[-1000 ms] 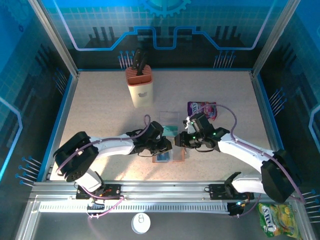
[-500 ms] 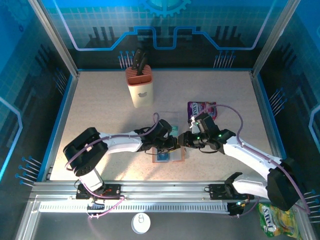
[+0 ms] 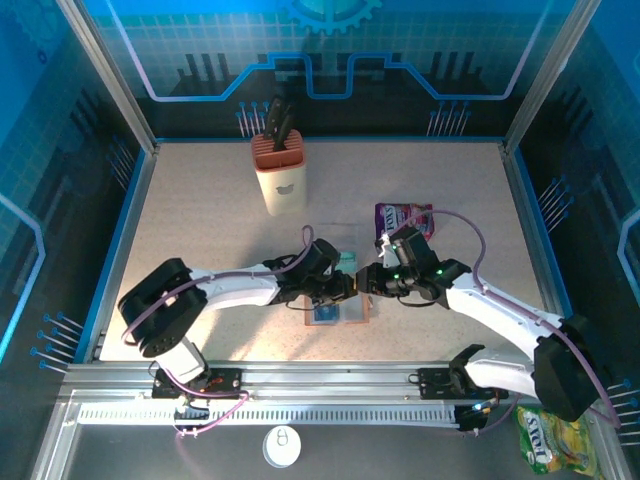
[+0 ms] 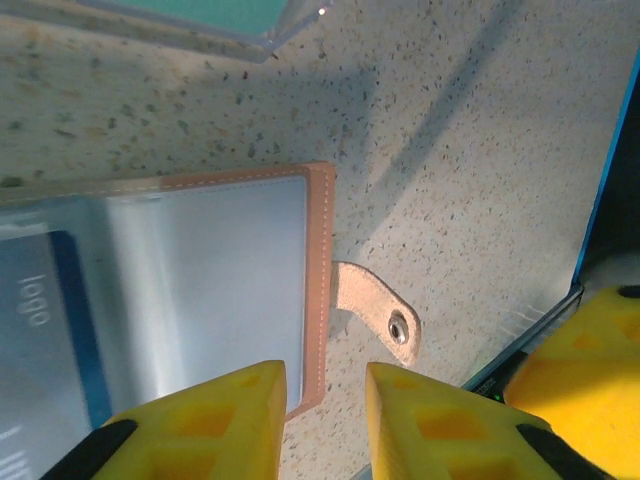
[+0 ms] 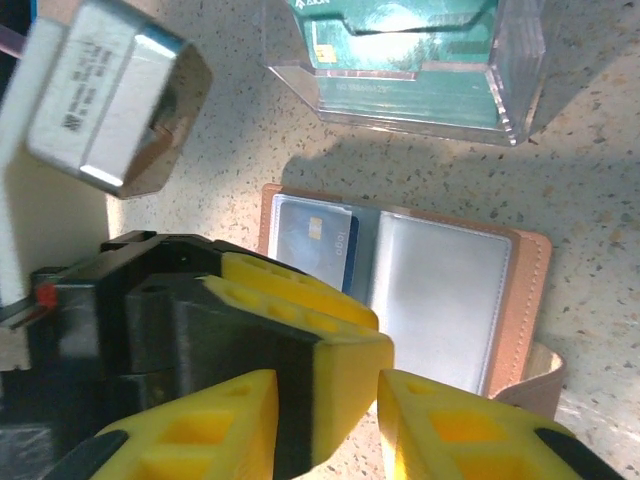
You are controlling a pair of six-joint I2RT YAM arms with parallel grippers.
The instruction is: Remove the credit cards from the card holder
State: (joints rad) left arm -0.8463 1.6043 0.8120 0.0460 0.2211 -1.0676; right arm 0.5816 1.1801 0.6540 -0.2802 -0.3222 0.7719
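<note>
Speckled table (image 4: 480,120), card holder (image 4: 200,270) under left end effector (image 4: 325,400), right end effector (image 5: 326,392) beside, both narrowly parted

Card holder (image 5: 440,300) on table (image 3: 200,240), before plastic box (image 5: 420,90)

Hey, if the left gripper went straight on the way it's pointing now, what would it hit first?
Most likely the card holder. In the left wrist view, the left gripper lines up with its stitched brown edge, beside the clasp strap. How far above it the fingers are is unclear.
</note>
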